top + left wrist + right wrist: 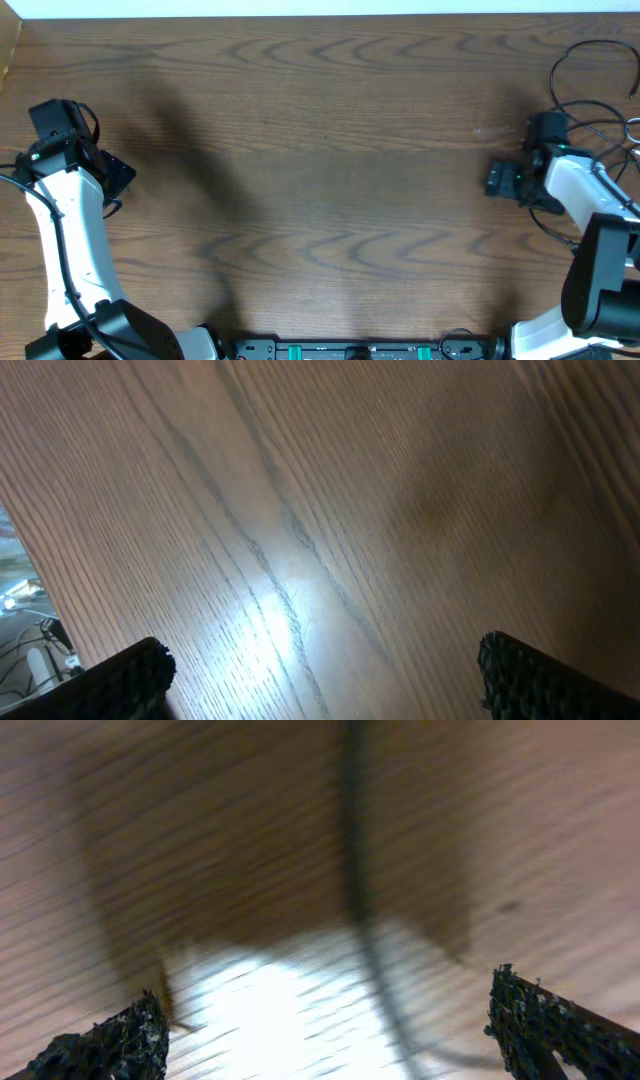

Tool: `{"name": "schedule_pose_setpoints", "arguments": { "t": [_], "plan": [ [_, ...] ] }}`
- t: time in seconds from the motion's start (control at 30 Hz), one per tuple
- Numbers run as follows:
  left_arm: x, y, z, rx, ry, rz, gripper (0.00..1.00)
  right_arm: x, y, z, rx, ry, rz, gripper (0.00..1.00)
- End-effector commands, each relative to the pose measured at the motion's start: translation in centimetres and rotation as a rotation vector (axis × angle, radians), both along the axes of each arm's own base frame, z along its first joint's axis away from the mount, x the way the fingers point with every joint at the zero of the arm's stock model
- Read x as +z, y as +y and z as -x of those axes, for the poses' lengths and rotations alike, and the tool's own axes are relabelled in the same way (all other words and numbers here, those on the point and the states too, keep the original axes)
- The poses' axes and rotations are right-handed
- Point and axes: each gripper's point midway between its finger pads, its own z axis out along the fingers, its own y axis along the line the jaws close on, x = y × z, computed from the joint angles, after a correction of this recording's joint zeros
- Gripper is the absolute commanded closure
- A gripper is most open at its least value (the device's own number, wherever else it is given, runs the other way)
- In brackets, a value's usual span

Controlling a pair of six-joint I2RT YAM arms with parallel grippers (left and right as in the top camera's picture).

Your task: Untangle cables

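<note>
The cables (598, 105) lie in a loose bundle at the far right corner of the worktop (320, 150). There are thin black loops, and a white cable (633, 128) shows at the right edge. All of them are close around the right arm and well apart from the left arm, so we judge that the first grasp belongs to the right hand (497, 180).

In the overhead view this hand points almost straight down at the worktop, and most of the bundle is to the right and farther away. In the right wrist view, however, one black cable (355, 870) runs between the two spread fingers. It goes from the top of the picture down toward the bottom and bends a little to the right. Its long axis is therefore across the pointing direction of the hand and across the line on which the fingers close. We think a straight descent and then a closing can catch it. The picture is blurred, so we cannot tell how high the hand is above the cable, or which cable of the bundle it is.

The right hand is spread and holds nothing. The left hand (115, 175) is also spread and holds nothing. It is at the left edge, and only bare wood is below its fingers (130, 675).
</note>
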Motion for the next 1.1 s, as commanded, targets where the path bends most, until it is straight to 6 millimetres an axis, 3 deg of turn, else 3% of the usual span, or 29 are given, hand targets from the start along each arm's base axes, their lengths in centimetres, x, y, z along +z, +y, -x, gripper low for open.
{"name": "schedule_pose_setpoints", "arguments": {
  "t": [0.0,0.13,0.33,0.67,1.07],
  "plan": [
    [-0.4,0.2,0.4,0.022,0.018,-0.006,0.02,-0.1,-3.0,0.8,-0.080,0.009,0.050,0.01],
    [-0.4,0.2,0.4,0.022,0.018,-0.006,0.02,-0.2,-5.2,1.6,-0.145,0.000,0.023,0.01],
    [-0.4,0.2,0.4,0.022,0.018,-0.006,0.02,-0.2,-2.3,-0.1,0.049,-0.069,-0.160,0.02],
    [-0.4,0.2,0.4,0.022,0.018,-0.006,0.02,-0.2,-0.3,-1.2,0.130,-0.074,-0.138,0.01],
    [-0.4,0.2,0.4,0.022,0.018,-0.006,0.02,-0.1,-3.3,0.2,0.086,0.008,0.045,0.01]
  ]
}}
